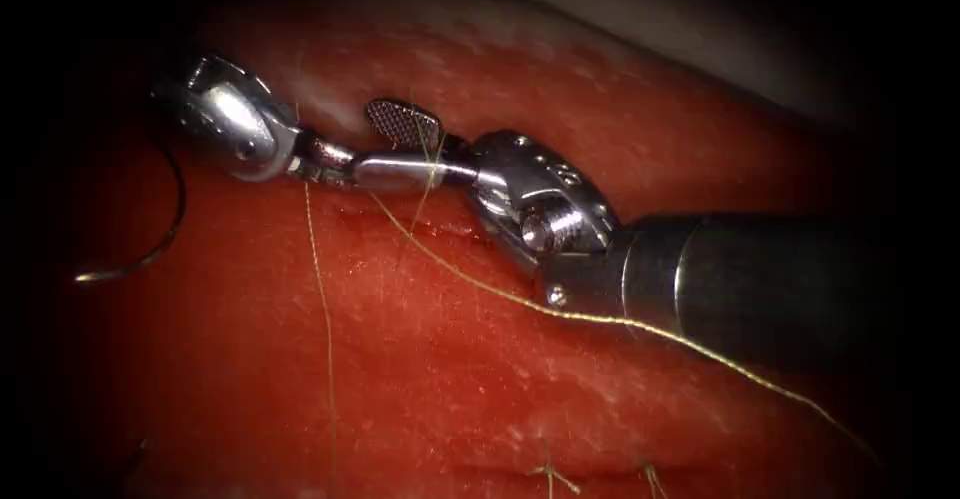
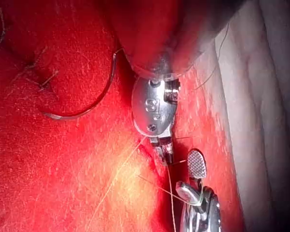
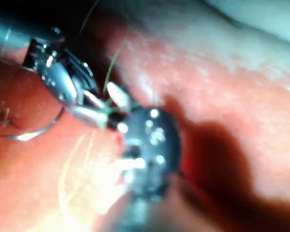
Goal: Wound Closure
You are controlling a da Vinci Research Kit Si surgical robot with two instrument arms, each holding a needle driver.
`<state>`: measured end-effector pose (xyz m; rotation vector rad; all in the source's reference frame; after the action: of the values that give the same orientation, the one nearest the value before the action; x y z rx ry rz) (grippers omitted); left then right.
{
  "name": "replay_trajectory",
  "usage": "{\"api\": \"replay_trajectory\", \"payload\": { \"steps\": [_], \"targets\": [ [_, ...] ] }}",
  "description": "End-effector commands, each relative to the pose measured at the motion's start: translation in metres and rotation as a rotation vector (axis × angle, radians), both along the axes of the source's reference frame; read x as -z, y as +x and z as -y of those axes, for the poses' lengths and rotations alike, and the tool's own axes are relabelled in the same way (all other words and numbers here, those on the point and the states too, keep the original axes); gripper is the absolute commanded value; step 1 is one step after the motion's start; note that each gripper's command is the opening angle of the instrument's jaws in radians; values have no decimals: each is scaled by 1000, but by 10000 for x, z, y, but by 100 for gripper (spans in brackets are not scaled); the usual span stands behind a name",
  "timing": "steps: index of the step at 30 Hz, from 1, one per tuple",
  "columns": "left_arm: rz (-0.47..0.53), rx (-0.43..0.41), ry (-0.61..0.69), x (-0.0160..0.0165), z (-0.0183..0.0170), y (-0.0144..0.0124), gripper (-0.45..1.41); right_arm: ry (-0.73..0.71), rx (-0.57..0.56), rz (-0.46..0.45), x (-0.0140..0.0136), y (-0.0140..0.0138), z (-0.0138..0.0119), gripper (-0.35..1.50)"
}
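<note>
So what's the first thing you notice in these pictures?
Two shiny metal tools meeting tip to tip over the red tissue: the right end effector stands open with thread crossing it, nose to nose with the left end effector. The curved needle lies loose on the tissue, far left of both.

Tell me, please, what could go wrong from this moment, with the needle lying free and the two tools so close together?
1. The curved needle lies free on the tissue, left of both tools; a tug on the thread might drag or flip it.
2. The right tool's claw is open with thread strands between its jaws, so shutting it could snag or cut the wrong strand.
3. The left tool's claw nearly touches it; they could collide.
</note>
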<state>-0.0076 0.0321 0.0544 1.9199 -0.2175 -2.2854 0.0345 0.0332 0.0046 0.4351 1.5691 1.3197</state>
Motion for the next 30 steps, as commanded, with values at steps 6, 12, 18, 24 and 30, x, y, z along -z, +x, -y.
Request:
{"api": "replay_trajectory", "payload": {
  "steps": [6,12,18,24,30],
  "targets": [
    [-7,-22,4,8,12,-5,-35,15,-35,81,-16,-5,1,96],
    [-15,-34,7,20,22,-16,-35,46,-47,138,-36,-10,6,93],
    [-32,-40,7,20,22,-22,-35,69,-34,162,-41,-8,9,93],
    [-43,-51,8,16,19,-19,-35,93,-33,205,-54,-10,13,91],
    [-52,-52,9,16,17,-24,-35,103,-71,218,-60,-7,7,93]
  ]
}}
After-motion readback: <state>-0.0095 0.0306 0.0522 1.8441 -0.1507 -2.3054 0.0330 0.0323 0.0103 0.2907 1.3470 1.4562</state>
